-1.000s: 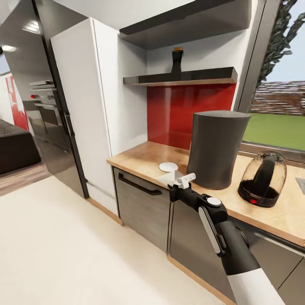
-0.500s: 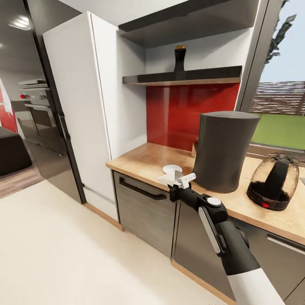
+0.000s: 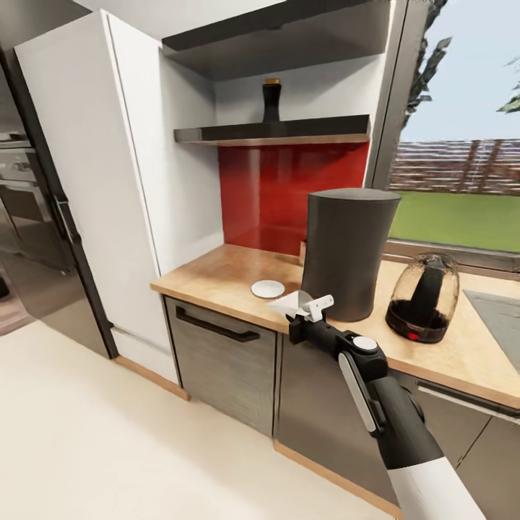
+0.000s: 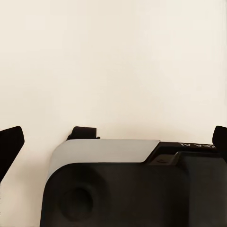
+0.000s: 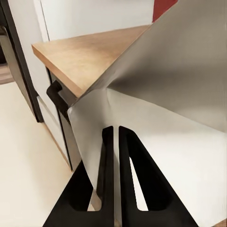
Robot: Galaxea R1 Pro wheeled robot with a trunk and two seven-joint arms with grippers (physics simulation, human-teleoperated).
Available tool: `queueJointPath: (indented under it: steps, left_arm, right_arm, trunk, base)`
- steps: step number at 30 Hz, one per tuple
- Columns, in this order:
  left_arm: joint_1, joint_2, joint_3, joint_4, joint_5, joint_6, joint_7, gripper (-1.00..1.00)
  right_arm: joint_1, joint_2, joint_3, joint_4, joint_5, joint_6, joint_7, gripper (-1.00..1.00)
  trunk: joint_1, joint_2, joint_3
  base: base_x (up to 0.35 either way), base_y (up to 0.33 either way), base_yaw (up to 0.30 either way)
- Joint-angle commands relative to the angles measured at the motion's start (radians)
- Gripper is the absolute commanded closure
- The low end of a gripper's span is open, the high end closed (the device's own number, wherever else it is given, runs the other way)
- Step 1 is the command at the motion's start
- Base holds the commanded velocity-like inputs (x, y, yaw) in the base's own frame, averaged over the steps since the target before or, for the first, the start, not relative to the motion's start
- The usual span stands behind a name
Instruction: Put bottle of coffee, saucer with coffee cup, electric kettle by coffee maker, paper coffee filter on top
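The right claw (image 3: 307, 312) is pinched closed on the white paper coffee filter (image 3: 292, 302), held out in front of the wooden counter (image 3: 217, 278) just short of the tall dark coffee maker (image 3: 345, 253); in the right wrist view its two fingers (image 5: 106, 156) lie nearly together against the filter sheet. On the counter, the saucer (image 3: 267, 289) sits left of the coffee maker, the electric kettle (image 3: 422, 297) to its right, and the bottle of coffee (image 3: 271, 101) stands on the shelf (image 3: 274, 132) above. The left claw (image 4: 113, 142) shows only dark tip edges over pale floor (image 4: 113, 56), spread wide apart with nothing between them.
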Motion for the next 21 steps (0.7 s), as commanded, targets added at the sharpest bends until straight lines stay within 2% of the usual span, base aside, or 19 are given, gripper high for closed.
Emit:
queueJointPath:
  steps: [1, 15, 21]
  left_arm:
    - [0.001, -0.001, 0.005, -0.002, 0.000, -0.001, -0.001, -1.00]
    - [0.000, -0.001, 0.005, -0.002, 0.000, -0.001, -0.001, -1.00]
    - [0.001, -0.001, 0.005, -0.002, 0.000, -0.002, -0.001, -1.00]
  right_arm:
    - [-0.001, 0.000, -0.001, -0.001, -0.004, 0.007, 0.003, 1.00]
    - [-0.001, 0.001, -0.001, -0.001, -0.004, 0.007, 0.003, 1.00]
    - [-0.001, 0.000, -0.001, -0.001, -0.004, 0.007, 0.003, 1.00]
  trunk:
    - [0.000, -0.001, -0.001]
    - [0.000, -0.001, -0.001]
    - [0.000, -0.001, -0.001]
  base:
    - [0.006, 0.031, -0.212]
    - [0.087, 0.240, -0.034]
    - [0.031, 0.068, -0.177]
